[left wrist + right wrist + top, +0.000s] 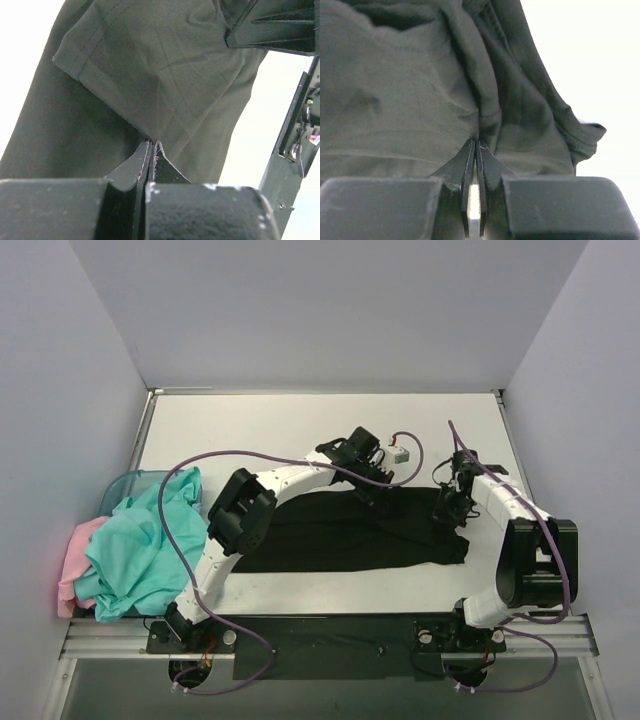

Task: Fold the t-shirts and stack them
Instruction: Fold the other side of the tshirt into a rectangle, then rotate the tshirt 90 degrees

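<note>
A large black t-shirt (330, 535) lies spread across the middle of the table. My left gripper (372, 488) is down on its far edge, right of centre. In the left wrist view its jaws (151, 143) are shut, pinching a raised fold of the black cloth (165, 75). My right gripper (447, 508) sits at the shirt's right end. Its jaws (476, 143) are also shut, on a bunched ridge of the same cloth (395, 100). Teal t-shirts (140, 550) and a pink one (80, 560) lie heaped at the table's left edge.
A translucent teal bin rim (130, 480) shows behind the heap on the left. Purple cables loop from both arms over the table. White table surface (300, 430) stretches behind the black shirt, with grey walls on three sides.
</note>
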